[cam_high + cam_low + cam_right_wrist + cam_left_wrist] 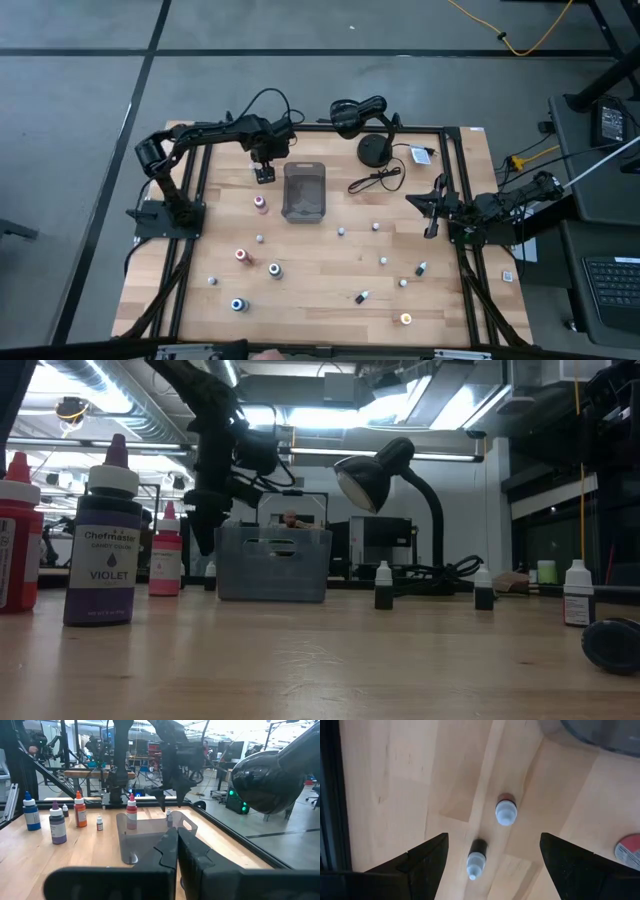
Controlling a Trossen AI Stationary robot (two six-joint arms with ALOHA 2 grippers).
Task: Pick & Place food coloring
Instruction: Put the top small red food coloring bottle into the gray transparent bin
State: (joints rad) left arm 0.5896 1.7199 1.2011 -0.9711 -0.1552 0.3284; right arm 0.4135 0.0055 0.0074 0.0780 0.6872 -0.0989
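The left gripper (264,174) hung above the table (330,300) just beside the gray tray (304,191), at the tray's nine o'clock edge in the high view, with its jaws spread wide and nothing between them. In its wrist view the two dark fingers (425,857) framed bare wood and two small bottles: one white-capped bottle standing upright (506,812) and one dark-bodied bottle also standing upright. Neither touched the fingers.

The right gripper (432,208) waited at the table's three o'clock edge, jaws fully closed and holding nothing.

The food coloring bottles (243,256) stood scattered across the table from roughly four o'clock to eight o'clock of the tray (all outside it). A pink-capped bottle (260,203) stood near the tray's seven o'clock corner. In the low view a bottle labelled violet (107,545) stood nearest the camera.

A black desk lamp (366,118) stood at the tray's one o'clock.
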